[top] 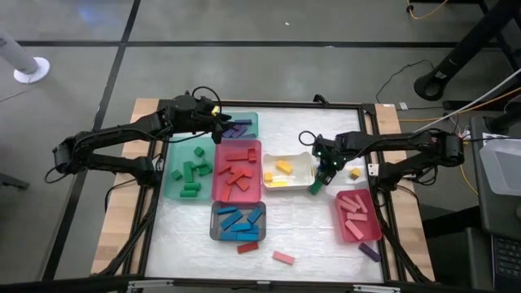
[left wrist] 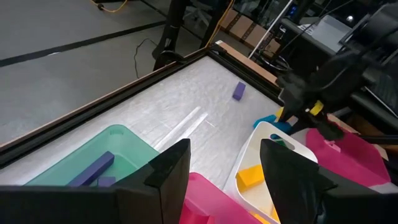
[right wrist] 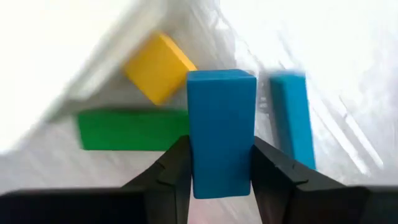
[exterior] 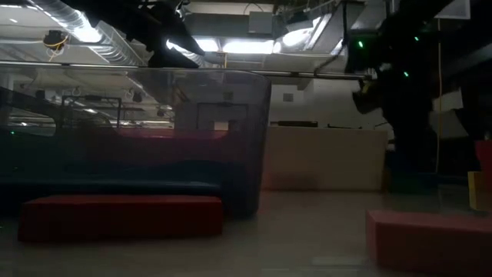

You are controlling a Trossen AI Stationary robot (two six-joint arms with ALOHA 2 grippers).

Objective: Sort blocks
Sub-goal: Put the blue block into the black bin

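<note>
Clamped between the right gripper's [right wrist: 221,171] fingers beside the white tray [top: 303,163] is a blue block [right wrist: 221,127], which I'd guess must next go to the grey tray [top: 215,221], while the left gripper [left wrist: 225,174] hangs spread over the purple tray [top: 251,120].

Low view: red block [exterior: 121,218] blurred, pink block [exterior: 430,240] cut off by edge; right wrist view background smeared.
</note>
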